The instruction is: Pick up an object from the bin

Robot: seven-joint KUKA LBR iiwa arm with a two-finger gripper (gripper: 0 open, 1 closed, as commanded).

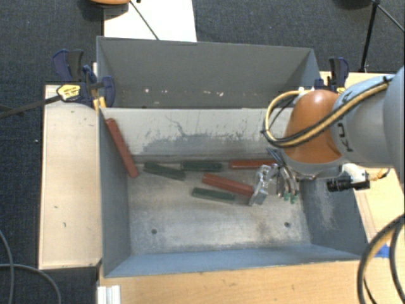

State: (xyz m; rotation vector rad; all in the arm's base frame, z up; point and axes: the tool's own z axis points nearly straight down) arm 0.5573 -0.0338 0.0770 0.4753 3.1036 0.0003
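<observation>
Camera view. Gripper (258,196) low in the right half of the grey bin (209,236), its tip at the right ends of a red stick (224,184) and a dark green stick (213,196) lying side by side mid-floor. Whether the jaws are open or grip either stick cannot be told. Another red stick (250,164) lies just behind, by the back wall.
</observation>
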